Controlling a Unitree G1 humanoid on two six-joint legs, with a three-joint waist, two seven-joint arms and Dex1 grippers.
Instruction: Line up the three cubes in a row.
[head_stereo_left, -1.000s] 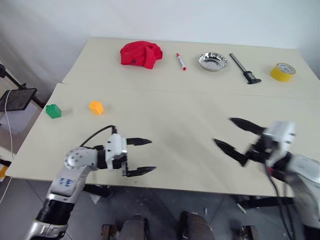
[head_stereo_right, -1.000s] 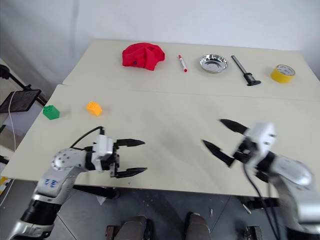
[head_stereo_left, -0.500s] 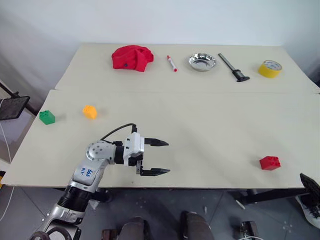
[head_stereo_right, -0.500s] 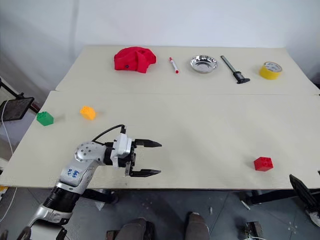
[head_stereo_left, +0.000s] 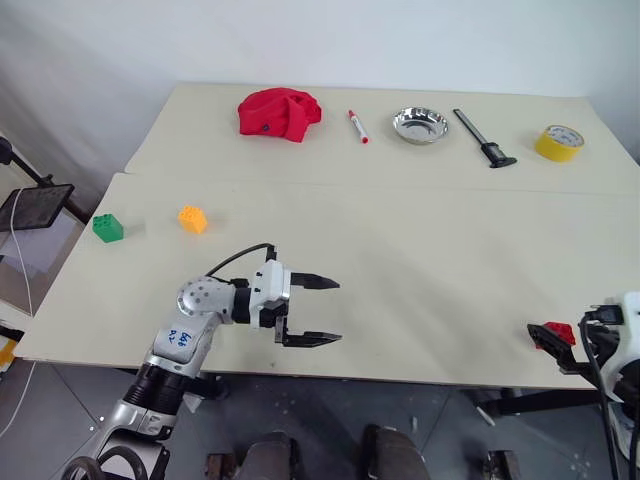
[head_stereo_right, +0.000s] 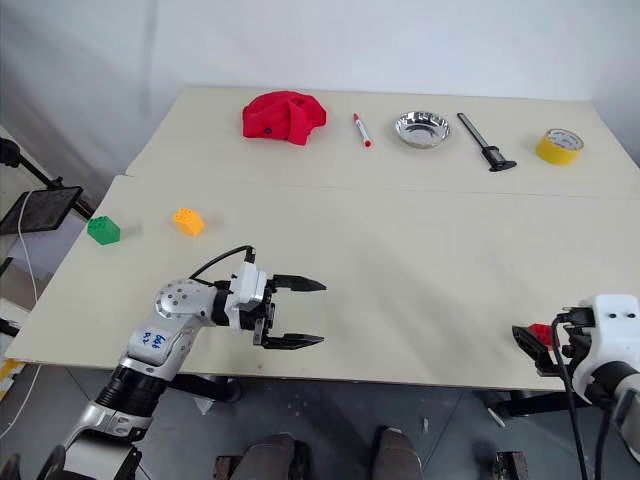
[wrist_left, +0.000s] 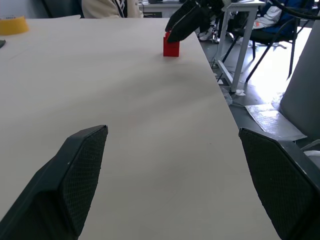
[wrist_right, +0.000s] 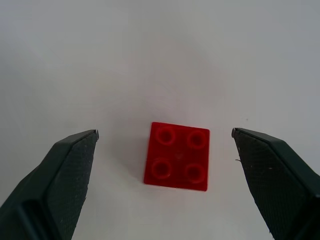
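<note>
The red cube (wrist_right: 177, 156) lies studs-up near the table's front right corner. My right gripper (wrist_right: 165, 132) hangs over it, open, one finger on each side, touching neither. In the head views its black fingers (head_stereo_left: 541, 334) cover part of that cube (head_stereo_left: 561, 331). The orange-yellow cube (head_stereo_left: 192, 218) and the green cube (head_stereo_left: 107, 227) sit close together at the table's left side. My left gripper (head_stereo_left: 338, 311) is open and holds nothing, level over the front of the table and pointing right, well apart from all three cubes. Its wrist view shows the red cube (wrist_left: 171, 46) far off.
Along the back of the table (head_stereo_left: 400, 260) lie a red cloth (head_stereo_left: 280, 112), a marker (head_stereo_left: 359, 125), a metal bowl (head_stereo_left: 420, 124), a black caliper (head_stereo_left: 488, 140) and a yellow tape roll (head_stereo_left: 559, 142). A seam runs across the tabletop. A dark screen on a stand (head_stereo_left: 40, 200) is left of the table.
My right gripper has swung from above the table's middle right, out past the front right corner, and now sits around the red cube. The left gripper has moved a little to the right; the camera has shifted.
</note>
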